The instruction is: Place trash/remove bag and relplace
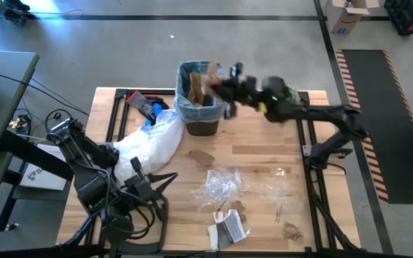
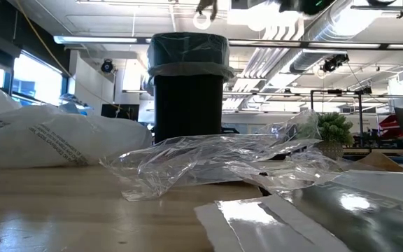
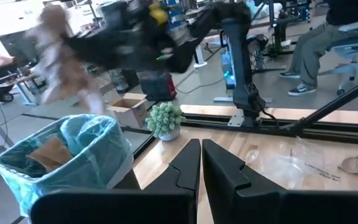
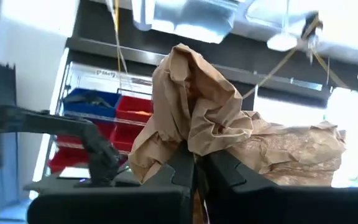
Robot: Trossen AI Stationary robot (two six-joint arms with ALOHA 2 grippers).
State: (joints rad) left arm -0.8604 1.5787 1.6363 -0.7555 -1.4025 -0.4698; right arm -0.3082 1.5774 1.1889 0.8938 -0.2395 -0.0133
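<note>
Overhead, the right tool (image 1: 214,84) reaches over the bin (image 1: 201,100), pinching a crumpled brown paper wad (image 1: 208,75) above the light-blue liner (image 1: 192,107) that lines the bin. The left tool (image 1: 165,179) waits raised at the tabletop's (image 1: 264,143) left, its fingers pressed together. More trash lies on the wood: a clear wrapper (image 1: 221,185), brown scraps (image 1: 201,156) and a black-and-white packet (image 1: 228,229). A white plastic bag (image 1: 149,147) sits beside the bin.

At table height, the dark bin (image 2: 187,105) stands upright behind a clear crinkled wrapper (image 2: 215,164).

From the left wrist, the liner (image 3: 82,146) holds a brown scrap (image 3: 48,152); a small green plant (image 3: 165,119) stands nearby.

From the right wrist, the fingers (image 4: 182,171) clamp the brown paper (image 4: 197,118).
</note>
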